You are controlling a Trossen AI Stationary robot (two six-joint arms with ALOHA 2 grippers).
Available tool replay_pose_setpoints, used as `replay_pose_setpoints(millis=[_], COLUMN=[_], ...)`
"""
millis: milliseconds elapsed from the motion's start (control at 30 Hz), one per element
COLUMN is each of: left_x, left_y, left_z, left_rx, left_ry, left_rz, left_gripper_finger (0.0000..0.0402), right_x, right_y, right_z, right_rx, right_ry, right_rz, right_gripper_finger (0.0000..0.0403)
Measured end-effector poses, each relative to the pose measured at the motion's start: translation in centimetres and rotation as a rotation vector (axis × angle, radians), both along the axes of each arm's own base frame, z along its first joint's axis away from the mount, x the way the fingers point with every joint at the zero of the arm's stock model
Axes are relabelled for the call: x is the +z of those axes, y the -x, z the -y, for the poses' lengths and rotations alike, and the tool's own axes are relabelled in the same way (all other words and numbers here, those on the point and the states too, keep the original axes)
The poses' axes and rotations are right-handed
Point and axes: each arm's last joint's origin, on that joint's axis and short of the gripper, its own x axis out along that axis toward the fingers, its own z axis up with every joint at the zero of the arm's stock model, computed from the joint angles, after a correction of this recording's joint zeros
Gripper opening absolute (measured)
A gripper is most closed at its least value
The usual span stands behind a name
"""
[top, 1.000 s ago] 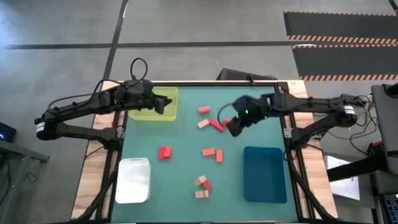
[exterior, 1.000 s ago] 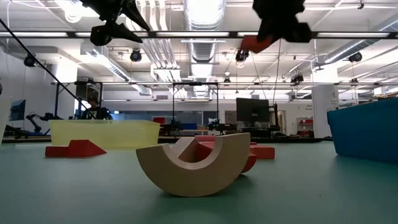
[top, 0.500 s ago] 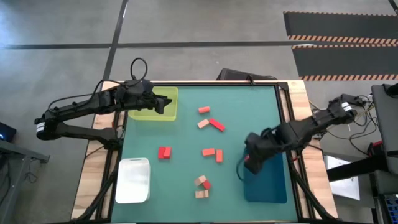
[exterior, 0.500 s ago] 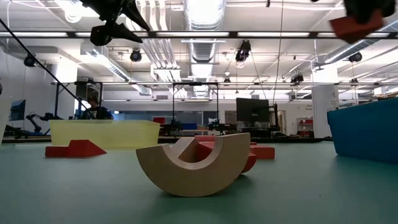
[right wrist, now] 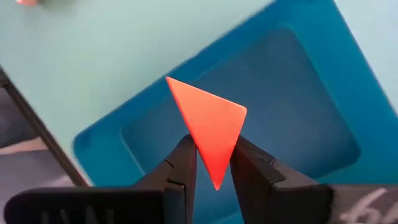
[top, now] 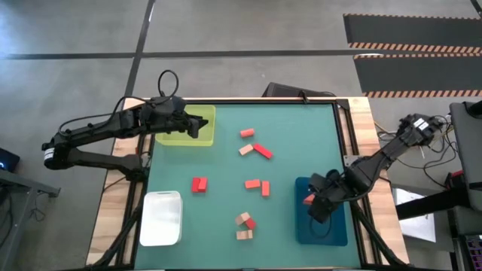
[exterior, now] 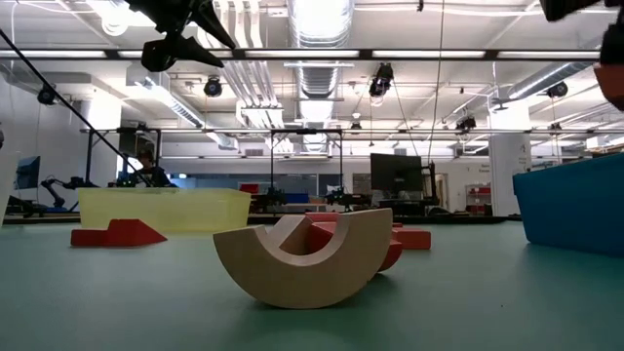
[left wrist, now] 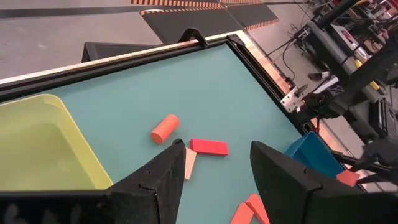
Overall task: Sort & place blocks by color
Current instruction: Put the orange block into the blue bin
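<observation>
Above the blue tray (top: 335, 229) at the desk's (top: 226, 162) right side, we see the right gripper (right wrist: 214, 167) clamped on an orange-red triangular block (right wrist: 208, 127), its point pinched between the two dark fingers and its flat face turned to the wrist camera, with the tray's floor directly beneath. From overhead the same block shows as a small red spot at the gripper (top: 315, 202), over the tray's far-left part. The left gripper (left wrist: 214, 171) hangs over the yellow-green tray (top: 184, 135) at the desk's far left corner, its fingers standing apart and holding nothing. The other blocks lie scattered on the green surface between the trays: a salmon cylinder (left wrist: 165, 128), a red bar (left wrist: 208, 147) and a tan piece (left wrist: 189, 163) near the far middle, a red pair (top: 199, 184) left of centre, two orange-salmon pieces (top: 257, 186) in the middle, and a small cluster (top: 245, 224) toward the near edge. A white tray (top: 162, 218) sits at the near left. At desk height a tan arch (exterior: 302, 255) fills the foreground. We can read no writing on anything here.
</observation>
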Motion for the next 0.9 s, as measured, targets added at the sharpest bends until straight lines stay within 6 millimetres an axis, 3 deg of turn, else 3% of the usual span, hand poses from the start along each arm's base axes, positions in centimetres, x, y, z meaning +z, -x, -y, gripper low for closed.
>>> replay_pose_setpoints(millis=[433, 900], left_x=[0.0, 0.0], left_y=[0.0, 0.0], left_z=[0.0, 0.0], left_rx=[0.0, 0.0], left_ry=[0.0, 0.0], left_rz=[-0.001, -0.001], left_gripper_finger=[0.0165, 0.0165], right_x=[-6.7, -9.1], right_y=[1.5, 1.9], right_z=[1.4, 1.7], right_rx=[-0.094, -0.115], right_ry=[0.075, 0.137], right_rz=[-0.007, -0.096], right_gripper_finger=[0.0072, 0.0073])
